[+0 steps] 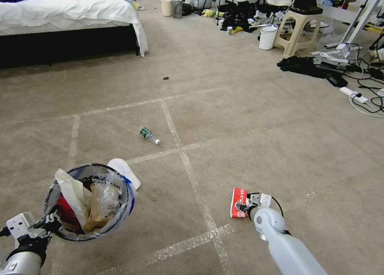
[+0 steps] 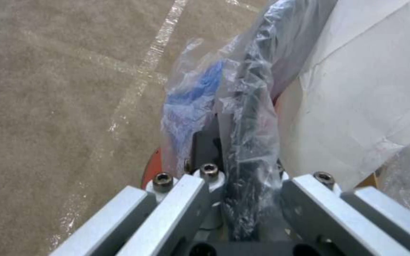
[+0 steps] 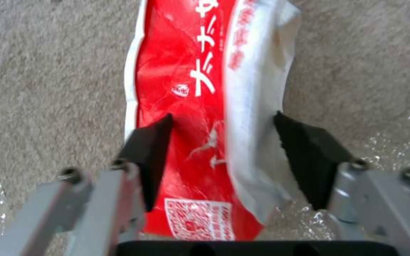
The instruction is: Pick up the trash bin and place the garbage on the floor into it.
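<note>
Your left gripper (image 1: 51,221) has its fingers clamped on the rim of the trash bin (image 1: 90,201), held above the floor (image 1: 248,119). Your right gripper (image 3: 219,138) straddles the red wrapper (image 3: 186,89) on the floor, fingers apart. Farther off lie a white sole (image 1: 125,171) and a small bottle (image 1: 149,135).
</note>
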### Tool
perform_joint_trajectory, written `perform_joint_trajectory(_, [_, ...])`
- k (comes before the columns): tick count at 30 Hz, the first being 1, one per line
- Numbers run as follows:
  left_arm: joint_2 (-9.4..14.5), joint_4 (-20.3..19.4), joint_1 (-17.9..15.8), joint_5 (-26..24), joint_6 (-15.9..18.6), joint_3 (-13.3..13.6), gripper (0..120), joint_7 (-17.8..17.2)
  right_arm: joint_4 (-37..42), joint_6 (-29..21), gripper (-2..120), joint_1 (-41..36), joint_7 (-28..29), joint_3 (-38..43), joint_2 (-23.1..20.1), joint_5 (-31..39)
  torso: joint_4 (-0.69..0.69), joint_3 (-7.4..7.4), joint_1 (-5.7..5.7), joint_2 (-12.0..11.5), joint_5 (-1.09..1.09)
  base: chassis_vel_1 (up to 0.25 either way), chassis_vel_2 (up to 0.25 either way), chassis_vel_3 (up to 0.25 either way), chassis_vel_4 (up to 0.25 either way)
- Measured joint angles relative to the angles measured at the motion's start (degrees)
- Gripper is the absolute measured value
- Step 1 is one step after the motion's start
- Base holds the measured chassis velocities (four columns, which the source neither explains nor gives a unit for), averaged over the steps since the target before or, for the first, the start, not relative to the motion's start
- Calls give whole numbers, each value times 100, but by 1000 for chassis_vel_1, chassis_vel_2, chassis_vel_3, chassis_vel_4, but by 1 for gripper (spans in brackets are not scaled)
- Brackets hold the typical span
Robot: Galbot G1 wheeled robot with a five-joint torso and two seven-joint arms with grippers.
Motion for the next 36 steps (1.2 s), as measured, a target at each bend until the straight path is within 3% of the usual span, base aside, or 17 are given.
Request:
perform_joint_trajectory(3, [0,5,-3,1,0,6,1,-2,2,5,48,-12,-1,4,2,-12,0,0,0,0,0,0,0,0,0])
perform_joint_trajectory(5, [-2,29,-16,6,2,31,1,-4,18,60,33,-69,-32,20,4,-80,-1,-1,0,0,-1,0,0,0,0])
perform_joint_trajectory(9, [-2,35,-16,14,3,43,1,-6,47,131,22,-131,-63,42,-12,-136,0,-1,0,0,0,0,0,0,0])
perform_joint_trajectory(11, [-1,35,-14,15,5,43,1,-6,92,184,10,-184,-78,66,-42,-146,0,-1,0,0,1,0,0,0,0])
perform_joint_trajectory(16, [2,21,-10,8,15,48,1,-9,197,342,0,-267,-138,109,-110,-127,0,0,0,0,1,0,0,0,0])
perform_joint_trajectory(20, [12,-32,6,-14,33,50,1,-23,864,666,0,-375,-335,206,-442,76,-2,0,0,0,2,0,0,0,0])
perform_joint_trajectory(21, [14,-80,39,-14,56,64,1,-32,1672,765,0,-281,-393,176,-804,331,-3,0,0,0,2,0,0,0,0])
perform_joint_trajectory(23, [0,-150,73,-15,97,86,1,-41,2651,723,0,53,-355,20,-1167,775,-1,0,-1,0,-3,0,0,0,0])
perform_joint_trajectory(24, [0,-150,73,-15,97,86,1,-41,2651,723,0,53,-355,20,-1167,775,-1,0,-1,0,-3,0,0,0,0])
perform_joint_trajectory(26, [-18,-241,107,-11,139,114,1,-77,3759,499,0,774,-133,-462,-1413,1588,0,1,0,0,3,0,0,0,0])
perform_joint_trajectory(27, [-18,-241,107,-11,139,114,1,-77,3759,499,0,774,-133,-462,-1413,1588,0,1,0,0,3,0,0,0,0])
perform_joint_trajectory(29, [-27,-320,133,-8,173,116,1,-104,4505,328,0,1751,59,-1012,-1520,2464,1,0,-1,0,-4,0,0,0,0])
perform_joint_trajectory(30, [-27,-320,133,-8,173,116,1,-104,4505,328,0,1751,59,-1012,-1520,2464,1,0,-1,0,-4,0,0,0,0])
perform_joint_trajectory(32, [-37,-391,168,-8,195,94,1,-124,4967,263,0,2873,184,-1964,-1540,3224,2,1,-1,0,-2,0,0,0,0])
perform_joint_trajectory(36, [-41,-427,179,-8,202,69,1,-130,5105,206,0,3496,263,-2644,-1497,3646,0,0,-1,0,-1,0,0,0,0])
